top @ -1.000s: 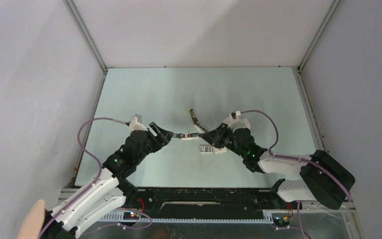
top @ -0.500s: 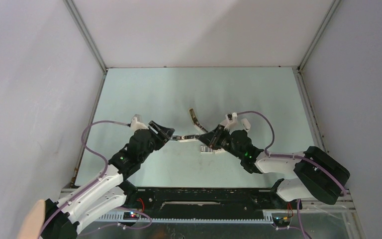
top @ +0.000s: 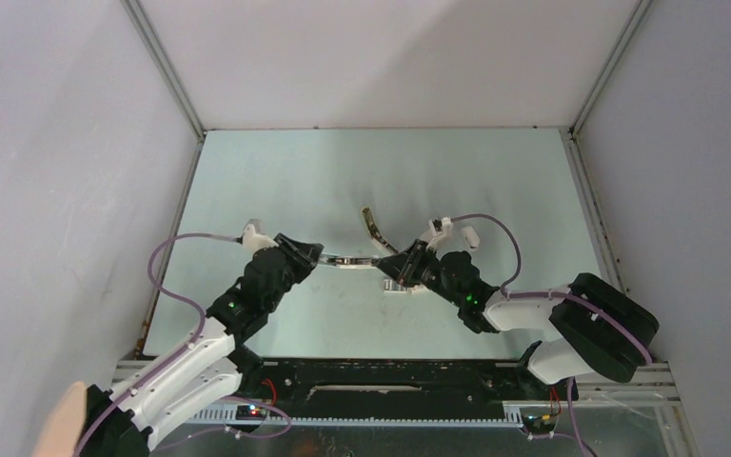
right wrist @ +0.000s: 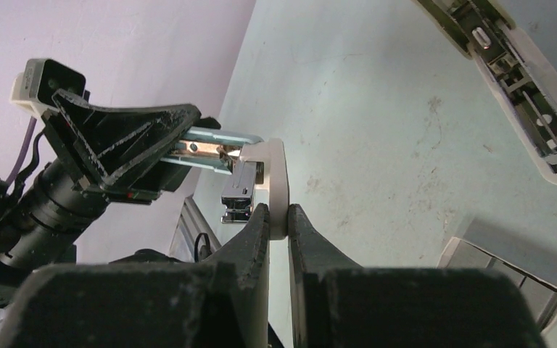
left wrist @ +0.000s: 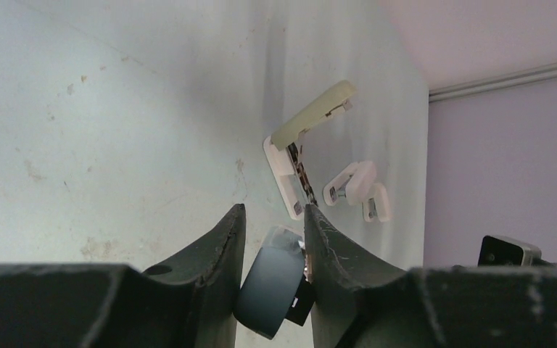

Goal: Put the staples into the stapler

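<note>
The staples (right wrist: 489, 270) are laid flat on the desk (top: 295, 171), just beside the right pincer (right wrist: 277, 214), below its fingers on the side nearer the arm bases. They are not gripped. Only part of the grey block is shown in the right wrist view, and in the top view it is mostly in plain view beside that pincer.

The stapler (right wrist: 511, 94) is opened wide and is carried between both pincers. The right pincer is closed on the free end of the white base, away from the hinge. From that part a thin metal rail (right wrist: 214, 138) is extended toward the left pincer (left wrist: 274, 214). The left pincer is closed on the blue-grey upper arm of the held stapler, which is pinched between both fingers.

The upper arm (left wrist: 312, 116) of another open stapler, cream on its outer face, is swung up and away from the right pincer, toward the far side of the desk. Its inner channel is exposed.

The two pincers are pointed at each other near the middle of the desk, and the gap between them is spanned by the held stapler.
</note>
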`<state>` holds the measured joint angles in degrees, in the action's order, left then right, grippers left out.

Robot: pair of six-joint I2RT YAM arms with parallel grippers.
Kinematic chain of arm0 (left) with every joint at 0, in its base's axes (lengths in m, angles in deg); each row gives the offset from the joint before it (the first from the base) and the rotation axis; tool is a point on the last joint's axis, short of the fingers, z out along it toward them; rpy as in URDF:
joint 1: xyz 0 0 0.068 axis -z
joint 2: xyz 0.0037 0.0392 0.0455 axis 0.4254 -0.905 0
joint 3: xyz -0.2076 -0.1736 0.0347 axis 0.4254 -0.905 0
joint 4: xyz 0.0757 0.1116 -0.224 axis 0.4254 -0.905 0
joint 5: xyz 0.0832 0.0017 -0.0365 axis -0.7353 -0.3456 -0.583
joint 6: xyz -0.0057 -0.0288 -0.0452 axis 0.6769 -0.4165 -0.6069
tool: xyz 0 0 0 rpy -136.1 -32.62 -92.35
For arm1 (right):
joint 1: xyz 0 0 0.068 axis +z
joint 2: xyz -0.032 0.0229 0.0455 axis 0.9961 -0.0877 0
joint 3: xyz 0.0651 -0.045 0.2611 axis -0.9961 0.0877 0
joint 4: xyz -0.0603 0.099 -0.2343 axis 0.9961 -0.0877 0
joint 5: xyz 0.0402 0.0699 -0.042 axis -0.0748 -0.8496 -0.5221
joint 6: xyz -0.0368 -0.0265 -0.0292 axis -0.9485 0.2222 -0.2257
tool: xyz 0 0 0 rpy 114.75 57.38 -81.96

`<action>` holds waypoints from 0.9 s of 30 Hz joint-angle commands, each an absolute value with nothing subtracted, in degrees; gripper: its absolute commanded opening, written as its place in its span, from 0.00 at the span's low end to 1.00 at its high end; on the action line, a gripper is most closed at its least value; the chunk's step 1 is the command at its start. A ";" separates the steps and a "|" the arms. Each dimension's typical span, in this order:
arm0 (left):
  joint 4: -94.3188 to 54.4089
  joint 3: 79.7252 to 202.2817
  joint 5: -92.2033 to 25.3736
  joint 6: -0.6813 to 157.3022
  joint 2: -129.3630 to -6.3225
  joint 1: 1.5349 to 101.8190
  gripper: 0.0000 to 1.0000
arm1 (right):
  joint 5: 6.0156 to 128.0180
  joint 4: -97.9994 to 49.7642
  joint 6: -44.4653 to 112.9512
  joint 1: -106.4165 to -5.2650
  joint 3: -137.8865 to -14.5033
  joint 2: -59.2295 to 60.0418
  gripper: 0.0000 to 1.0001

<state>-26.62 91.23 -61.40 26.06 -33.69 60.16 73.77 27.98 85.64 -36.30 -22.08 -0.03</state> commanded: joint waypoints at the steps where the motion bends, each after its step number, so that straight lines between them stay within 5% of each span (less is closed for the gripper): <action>1: -20.02 93.16 -63.39 33.33 -34.44 56.31 0.19 | 73.72 31.69 81.41 -36.67 -21.63 -0.09 0.16; 9: -20.03 102.77 -53.46 54.21 -45.60 51.03 0.17 | 74.00 16.94 68.18 -38.49 -21.57 8.08 0.58; 27: -16.08 117.35 -40.19 74.46 -75.53 52.07 0.21 | 86.31 -14.45 40.62 -41.63 -21.61 37.71 0.82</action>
<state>-20.67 115.07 -42.93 70.16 -73.84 51.05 85.16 -9.61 45.86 -40.30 -21.27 35.51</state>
